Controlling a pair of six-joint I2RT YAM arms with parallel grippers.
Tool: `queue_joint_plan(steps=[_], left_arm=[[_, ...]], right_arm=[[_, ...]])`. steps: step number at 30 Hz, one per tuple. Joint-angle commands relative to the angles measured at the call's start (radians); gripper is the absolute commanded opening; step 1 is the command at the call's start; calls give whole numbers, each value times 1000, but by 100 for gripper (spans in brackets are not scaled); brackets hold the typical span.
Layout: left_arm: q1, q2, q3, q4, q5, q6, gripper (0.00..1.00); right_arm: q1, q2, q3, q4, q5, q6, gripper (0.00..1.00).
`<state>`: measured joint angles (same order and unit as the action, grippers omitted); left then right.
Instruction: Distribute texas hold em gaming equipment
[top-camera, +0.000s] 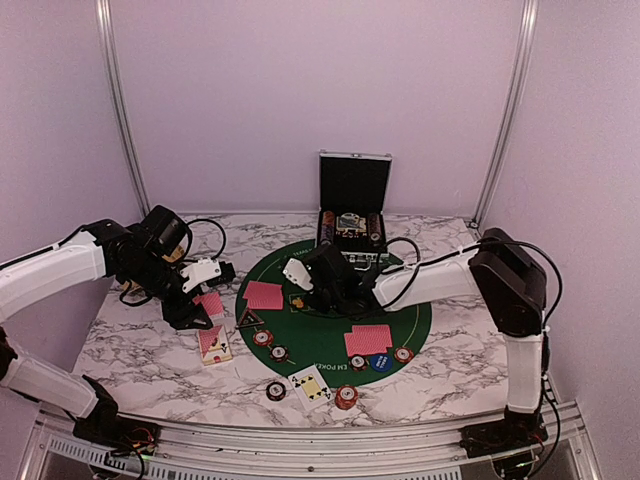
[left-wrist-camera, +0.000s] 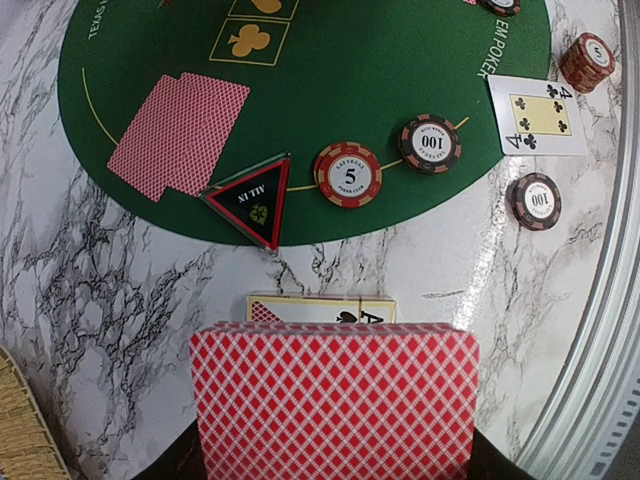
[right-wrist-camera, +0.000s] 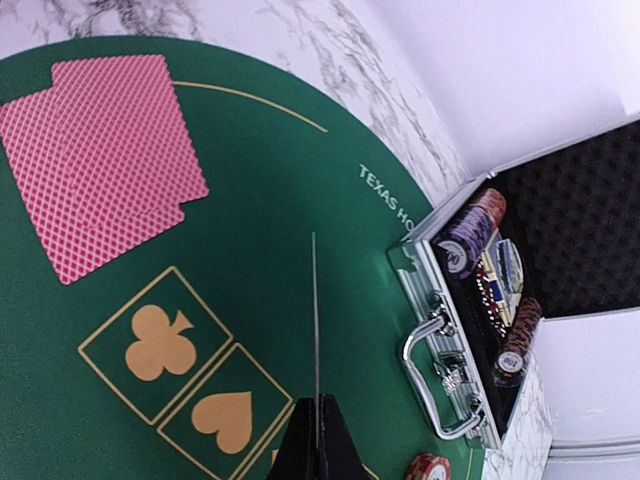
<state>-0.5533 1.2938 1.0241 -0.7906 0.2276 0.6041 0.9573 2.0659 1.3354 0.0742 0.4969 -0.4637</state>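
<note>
Left gripper (top-camera: 195, 308): clamped on a card stack (left-wrist-camera: 335, 400), red backs to the wrist cam, held up over marble just outside the mat's left rim.
Right gripper (right-wrist-camera: 318, 445): pinched shut on an edge-on card (right-wrist-camera: 314, 320), seen only as a thin line, over the suit boxes (right-wrist-camera: 155, 345) printed on the mat.
Mat (left-wrist-camera: 330, 80) edge: triangular token (left-wrist-camera: 252, 200) sits at the rim. The 5 chip (left-wrist-camera: 347, 174) is just beside it, with a 100 chip (left-wrist-camera: 430, 144) next along.
Off-mat: a card box (left-wrist-camera: 320, 310) lies under the held stack. The second 100 chip (left-wrist-camera: 535, 200), four of clubs (left-wrist-camera: 537, 115) and red chip stack (left-wrist-camera: 587, 60) sit in the narrow marble strip near the front rail (left-wrist-camera: 600, 350).
On-mat: a red-backed pair (right-wrist-camera: 100, 160) lies left of centre.
Far edge: open chip case (right-wrist-camera: 460, 330), lid up, at the mat's far rim, near the right wrist.
Left corner: basket (left-wrist-camera: 25, 430) close to the left gripper.
Room: the widest bare marble (top-camera: 465, 345) is left of the mat.
Left arm: enters from the left, elbow bent, wrist aimed at the mat.
Right arm: upper link upright at the table's right side, forearm stretched left over the mat's middle.
</note>
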Motion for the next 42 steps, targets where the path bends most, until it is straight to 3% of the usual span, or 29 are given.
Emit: queue_joint_plan(steps=[1,6,12,17,19,22,26,33,42], left_arm=[[4,-16,22,-22,17,-9,0],[4,-17,23,-25,10,-3,0],[4,-15,27,-25,16,-5,0],[4,-14,28,-25,19,-2,0],[4,-12,28,-25,19,-3,0],[4,-10,28,-25,21,-2,0],[4,-10,28,-25,23,0,0],[4,-8,30,-27,27,-3,0],[4,-5,30,-27,35,-4,0]], right_arm=[[32,44,44,-2,-8,-75,0],[57,60,36,-49,-80,-77,1],[67,79,55,-168,-137,-56,22],[69,58,37,-238,-199,-14,29],[68,41,26,-258,-218,6,37],[66,7,15,-276,-241,30,57],[31,-37,33,-315,-323,100,70],[-143,-83,84,-241,-611,389,71],[-169,-2,187,-161,-779,623,67]])
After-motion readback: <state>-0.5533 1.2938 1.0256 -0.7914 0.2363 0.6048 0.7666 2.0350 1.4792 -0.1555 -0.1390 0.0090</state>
